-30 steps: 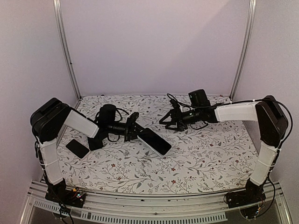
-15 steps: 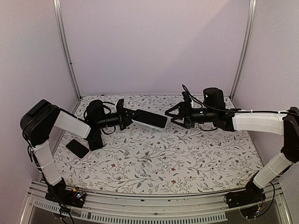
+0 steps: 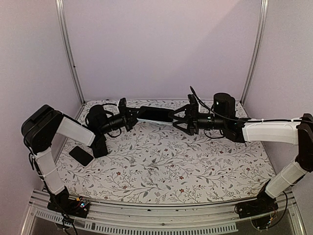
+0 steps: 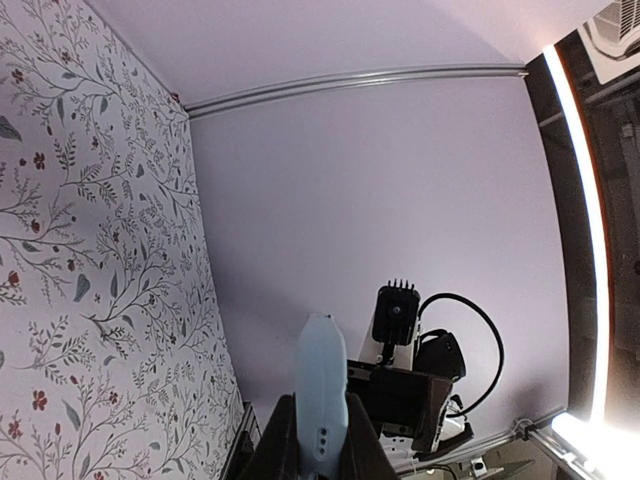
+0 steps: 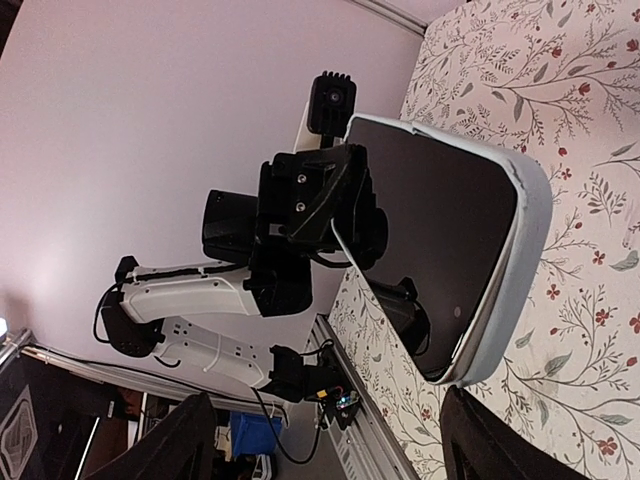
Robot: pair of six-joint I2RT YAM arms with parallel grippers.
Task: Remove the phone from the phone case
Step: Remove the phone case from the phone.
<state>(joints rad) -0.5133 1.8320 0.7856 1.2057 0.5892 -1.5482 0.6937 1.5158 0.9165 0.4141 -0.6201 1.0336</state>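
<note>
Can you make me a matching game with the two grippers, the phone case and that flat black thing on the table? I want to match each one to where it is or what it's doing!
Things:
1. left gripper
2. right gripper
3. phone case
4. flat black thing

Match to:
A. lying on the table
B. open
C. pale, up in the air
D. shut on the phone case

Pairs: 1-D, 2-B, 3-C, 4-A
</note>
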